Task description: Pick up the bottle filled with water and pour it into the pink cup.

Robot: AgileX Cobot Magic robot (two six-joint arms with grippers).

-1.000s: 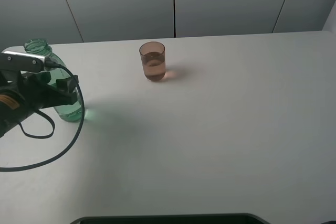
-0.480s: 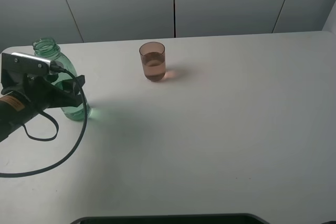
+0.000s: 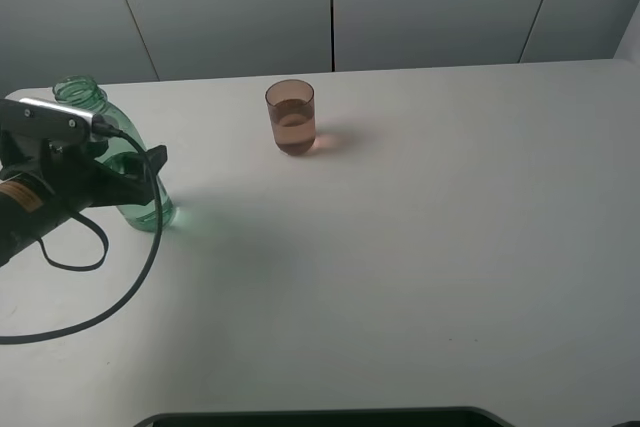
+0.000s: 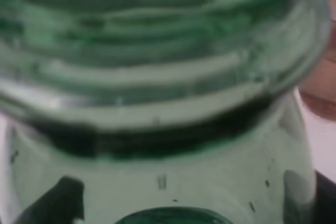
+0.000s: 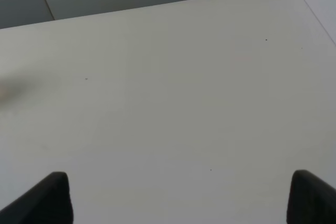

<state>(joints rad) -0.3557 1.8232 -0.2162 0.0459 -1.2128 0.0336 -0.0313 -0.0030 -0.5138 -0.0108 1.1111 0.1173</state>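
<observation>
The green-tinted bottle [image 3: 143, 207] stands at the table's left edge, uncapped and leaning slightly left. My left gripper [image 3: 132, 173] is around its body. In the left wrist view the bottle [image 4: 157, 77] fills the picture, with dark fingertips [image 4: 60, 198] low on either side. The pink cup [image 3: 290, 118] stands upright at the back centre, well to the right of the bottle, with liquid up to about half its height. A slice of it also shows in the left wrist view [image 4: 321, 85]. My right gripper [image 5: 181, 200] is open over bare table and is outside the exterior view.
The white table [image 3: 420, 247] ends at a grey panelled wall at the back. My left arm's black cable [image 3: 120, 297] loops over the table in front of the bottle. A dark edge [image 3: 320, 415] runs along the table's front.
The bottle and my left gripper have shifted a little to the right together. The bottle's neck swung right, then back left.
</observation>
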